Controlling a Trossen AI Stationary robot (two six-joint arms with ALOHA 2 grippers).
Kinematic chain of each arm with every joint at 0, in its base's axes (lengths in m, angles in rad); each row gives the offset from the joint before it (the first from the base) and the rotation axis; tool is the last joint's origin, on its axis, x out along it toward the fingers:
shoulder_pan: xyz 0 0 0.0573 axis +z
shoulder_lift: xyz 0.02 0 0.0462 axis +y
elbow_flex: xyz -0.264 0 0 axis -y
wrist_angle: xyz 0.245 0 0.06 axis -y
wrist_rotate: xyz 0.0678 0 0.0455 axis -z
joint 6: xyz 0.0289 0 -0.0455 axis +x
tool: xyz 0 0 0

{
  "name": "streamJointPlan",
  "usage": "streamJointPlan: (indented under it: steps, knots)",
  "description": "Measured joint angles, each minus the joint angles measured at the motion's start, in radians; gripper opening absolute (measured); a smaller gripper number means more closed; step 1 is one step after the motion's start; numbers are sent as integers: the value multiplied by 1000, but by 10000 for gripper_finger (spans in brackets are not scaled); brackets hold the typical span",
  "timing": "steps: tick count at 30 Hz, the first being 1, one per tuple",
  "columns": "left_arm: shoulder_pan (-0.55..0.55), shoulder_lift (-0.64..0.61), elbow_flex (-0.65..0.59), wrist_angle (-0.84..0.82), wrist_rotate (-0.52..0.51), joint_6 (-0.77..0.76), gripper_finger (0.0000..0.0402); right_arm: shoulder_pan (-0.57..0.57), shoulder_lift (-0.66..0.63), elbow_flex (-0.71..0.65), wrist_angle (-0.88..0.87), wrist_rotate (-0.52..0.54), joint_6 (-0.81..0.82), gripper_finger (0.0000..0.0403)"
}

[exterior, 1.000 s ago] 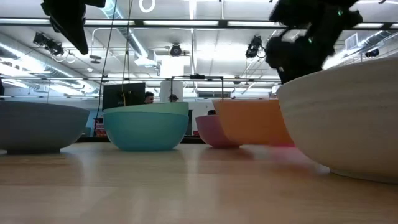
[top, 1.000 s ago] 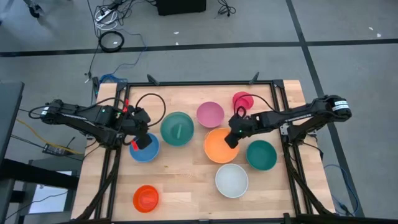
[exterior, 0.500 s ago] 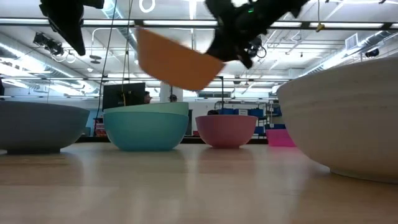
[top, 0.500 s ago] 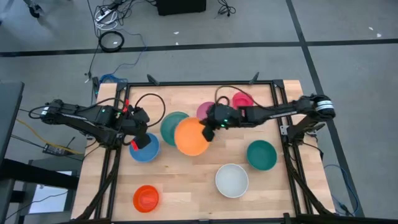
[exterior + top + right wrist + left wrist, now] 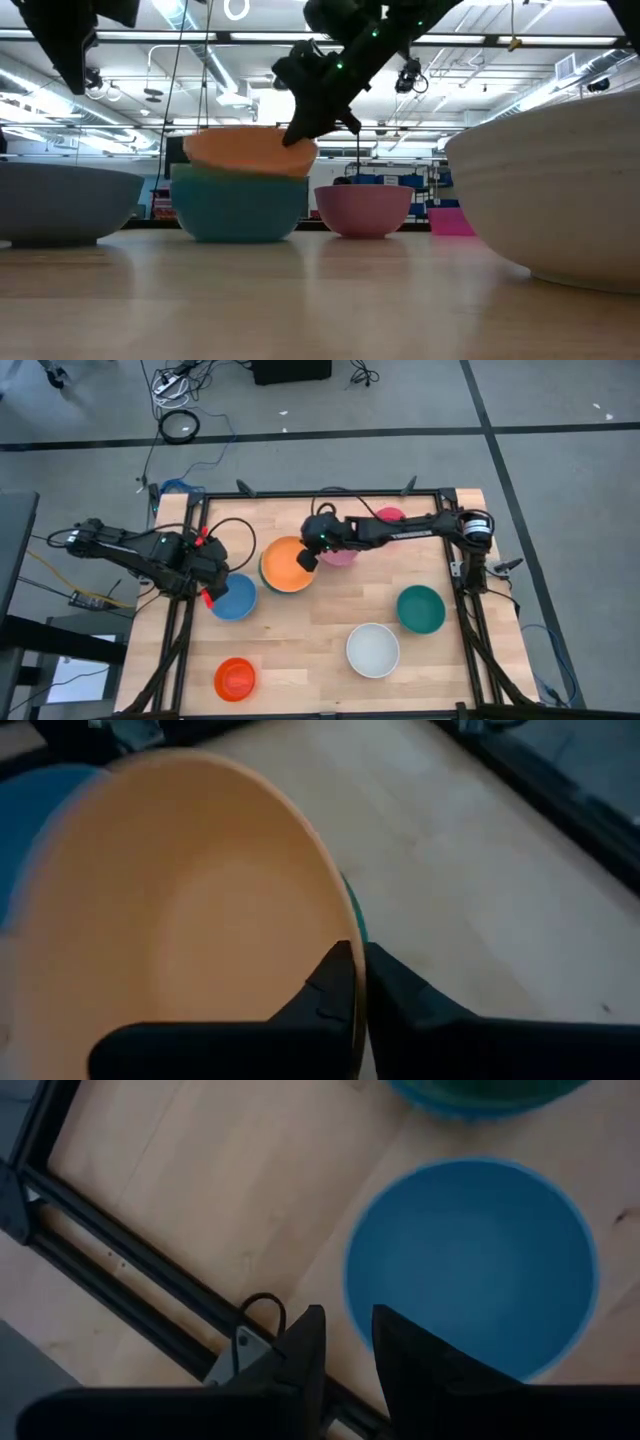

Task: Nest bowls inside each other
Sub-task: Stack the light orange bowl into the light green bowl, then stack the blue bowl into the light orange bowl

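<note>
The orange bowl (image 5: 286, 564) sits inside the green-teal bowl (image 5: 238, 208), with its rim standing above that bowl's rim. My right gripper (image 5: 306, 558) reaches in from the table's right and is shut on the orange bowl. The pink bowl (image 5: 343, 554) lies partly under that arm. The blue bowl (image 5: 235, 599) rests on the table. My left gripper (image 5: 210, 594) hangs just past its left rim, its fingers a little apart with nothing between them (image 5: 347, 1342). My right gripper holds the orange bowl's rim (image 5: 335, 890) on the side toward the table's right. One finger is inside the bowl and one outside. The fingers slant down from the table's right. The bowl sits in the green-teal bowl, slightly tilted.
A magenta bowl (image 5: 391, 516) stands at the far side. The teal bowl (image 5: 420, 609) and the white bowl (image 5: 372, 649) stand to the right and near right. A red-orange bowl (image 5: 234, 678) is at the near left. A black frame (image 5: 300, 493) edges the table.
My right gripper has lifted the orange bowl off the table and carried it toward the table's left, past the pink bowl. It has then lowered it into the green-teal bowl. My left gripper has tipped and shifted slightly toward the left edge.
</note>
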Motion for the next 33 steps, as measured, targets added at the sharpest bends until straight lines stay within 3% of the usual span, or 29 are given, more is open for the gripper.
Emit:
streamJointPlan:
  steps: [7,12,19,24,33]
  knots:
    - [-44,0,0,2,7,-66,95,-10,4,9,-31,-30,15,100]
    - [-99,-13,-19,2,77,-126,95,5,-43,8,-64,-11,-3,136]
    - [-162,-105,-148,33,98,-253,95,65,-136,8,-74,53,-61,134]
    - [-166,-176,-259,126,98,-295,95,130,-227,8,-112,158,-105,130]
    - [-164,-182,-340,225,75,-342,95,230,-320,8,-121,282,-140,130]
